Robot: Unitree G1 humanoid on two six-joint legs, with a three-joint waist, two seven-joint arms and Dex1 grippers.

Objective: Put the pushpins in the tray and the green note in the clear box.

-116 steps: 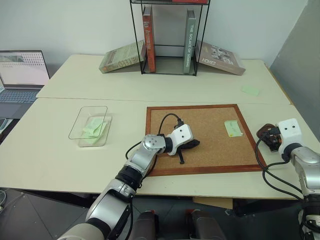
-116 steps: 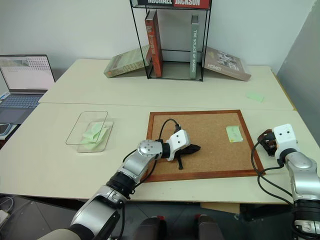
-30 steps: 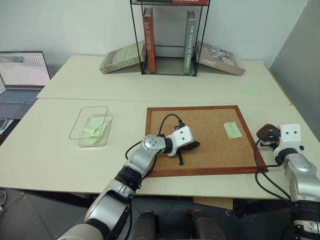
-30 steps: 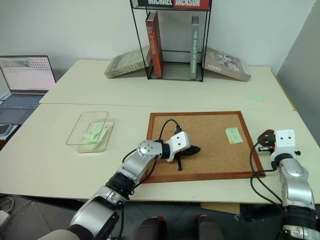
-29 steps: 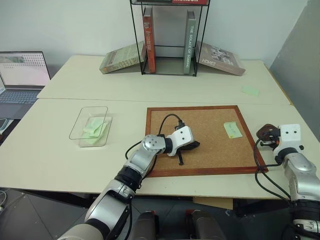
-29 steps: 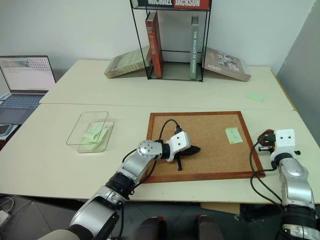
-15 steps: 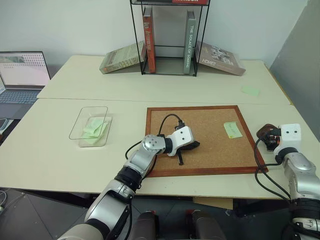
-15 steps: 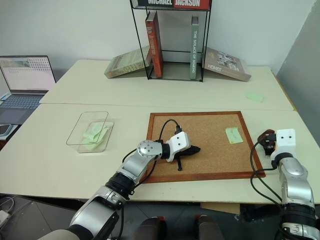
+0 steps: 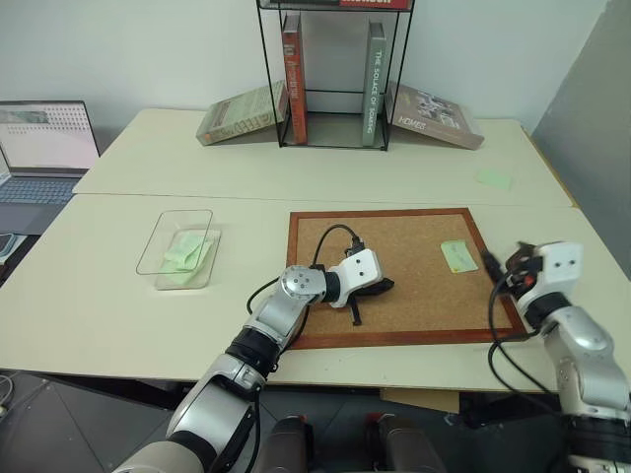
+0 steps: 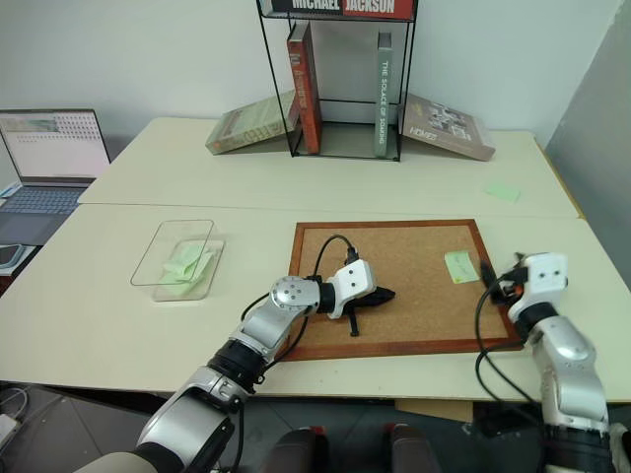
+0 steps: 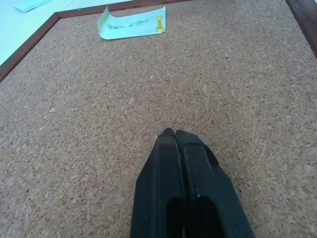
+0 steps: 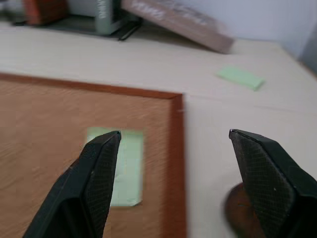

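The green note (image 9: 457, 256) lies at the right side of the corkboard (image 9: 414, 296), held by a yellow pushpin (image 11: 159, 23). My right gripper (image 12: 174, 134) is open with nothing between its fingers, hovering over the board's right frame and pointing at the note (image 12: 124, 163). The dark brown tray (image 12: 242, 208) sits on the table just right of the board, under that hand. My left gripper (image 11: 171, 133) is shut, its tips resting on the bare cork mid-board (image 9: 385, 286). The clear box (image 9: 177, 246) stands left of the board with pale green slips in it.
Another green slip (image 9: 493, 178) lies on the far table at the right. A wire rack with upright books (image 9: 335, 79) and two leaning books stand at the back. A laptop (image 9: 44, 148) is at the far left.
My right gripper has moved left from over the tray to the corkboard's right edge, turning toward the note. The left arm has stayed still.
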